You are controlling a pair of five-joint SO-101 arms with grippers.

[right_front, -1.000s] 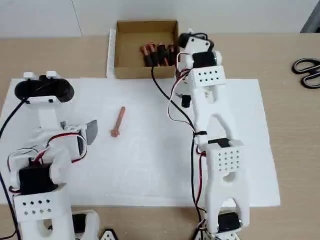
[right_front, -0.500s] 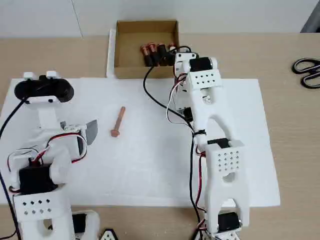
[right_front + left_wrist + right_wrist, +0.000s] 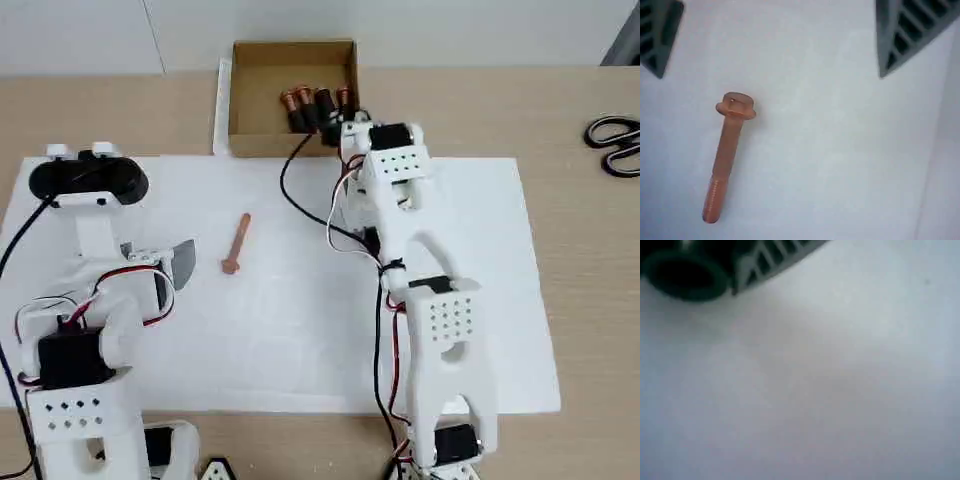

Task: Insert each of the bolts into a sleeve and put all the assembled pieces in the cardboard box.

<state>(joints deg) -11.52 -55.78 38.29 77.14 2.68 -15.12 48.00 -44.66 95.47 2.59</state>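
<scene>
A pale wooden table [image 3: 560, 110] is seen from above, with most of it covered by a white sheet [image 3: 300, 330]. At the left side of the sheet the left gripper [image 3: 771, 70] is held above the surface, its two ribbed fingers [image 3: 905, 35] spread wide apart with nothing between them. Just beside it a single copper bolt [image 3: 237, 243] is laid flat on the sheet, its flanged head towards the near edge of the table. It is not touched by either finger. Neither this arm nor the bolt has been moved since a second ago. Farther right, at the far edge of the sheet, the cardboard box [image 3: 255, 95] is placed. Several assembled pieces [image 3: 315, 105], copper bolts in black sleeves, are gathered in its right half. The right gripper [image 3: 338, 128] was over the right rim of the box a second ago. It has since been drawn back and is now found at the front wall of the box. A black sleeve [image 3: 685, 272] is gripped in it, pressed against its ribbed finger [image 3: 775, 255]. Well apart, at the right edge of the table, a pair of scissors [image 3: 615, 143] is left on the bare wood.
</scene>
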